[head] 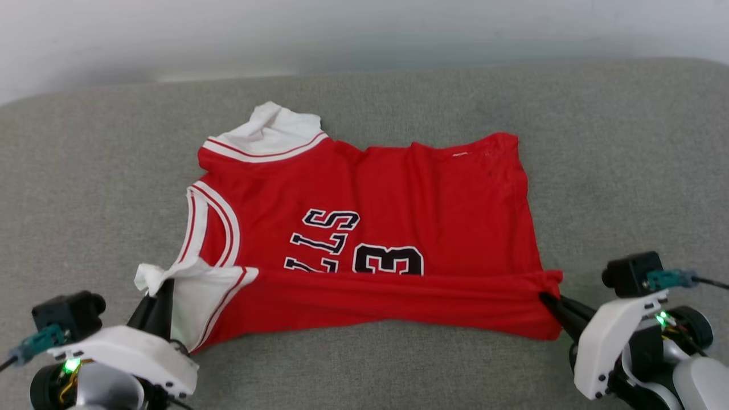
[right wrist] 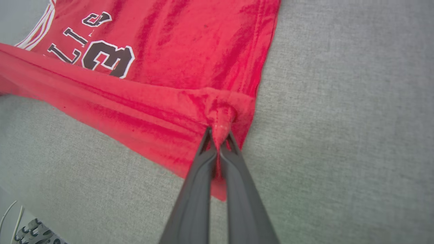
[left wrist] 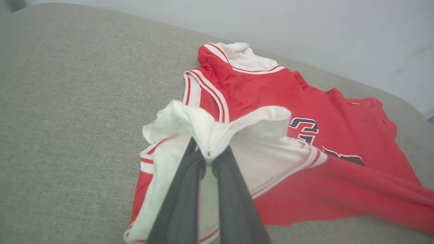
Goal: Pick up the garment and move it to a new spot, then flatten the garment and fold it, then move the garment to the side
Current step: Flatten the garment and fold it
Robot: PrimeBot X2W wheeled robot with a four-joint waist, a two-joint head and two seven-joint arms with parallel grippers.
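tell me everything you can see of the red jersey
The jersey is thin, soft-looking red fabric with white short sleeves, red-white striped trim and black white-outlined lettering. It lies spread sideways on the grey cushion, collar toward the robot's left, its near edge taut and folded over part of the print. The left hand is shut on the near white sleeve, the right hand on the near hem corner.
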